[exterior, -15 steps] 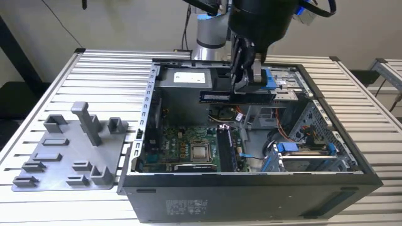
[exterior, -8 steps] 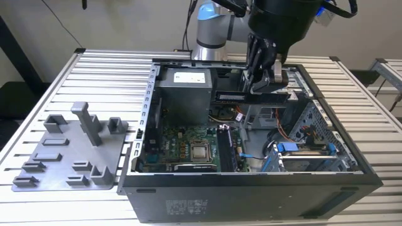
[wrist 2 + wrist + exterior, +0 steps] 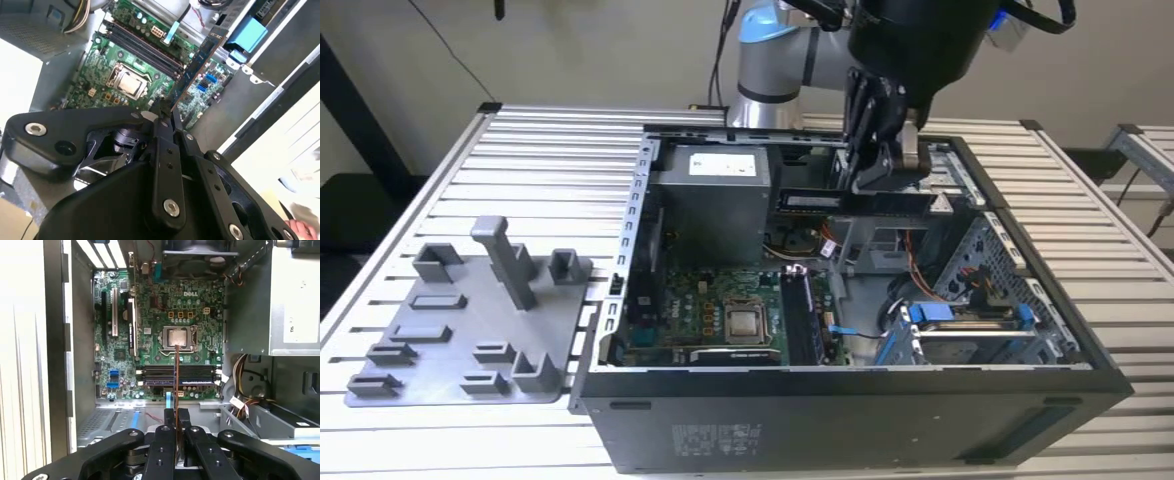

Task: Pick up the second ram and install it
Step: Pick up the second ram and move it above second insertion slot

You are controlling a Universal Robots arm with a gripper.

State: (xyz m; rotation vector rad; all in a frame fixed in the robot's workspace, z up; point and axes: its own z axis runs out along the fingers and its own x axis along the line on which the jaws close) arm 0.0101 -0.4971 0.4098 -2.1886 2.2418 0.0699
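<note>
The fingers are closed on the ram, gripping it near mid-length. The gripper holds it level above the open case, which lies on the counter, and the ram sits beside the power supply, well clear of the motherboard.

In the first wrist view the ram shows edge-on as a thin line running across the slots, not along them. That is the main hazard as I judge it. Brought down at this angle, the stick would land crosswise on the slot walls and could chip its contacts or slip in the grip.

Even once lined up, a small tilt or a notch facing the wrong way could jam one end high. Loose cables near the slot ends could also snag it.
</note>
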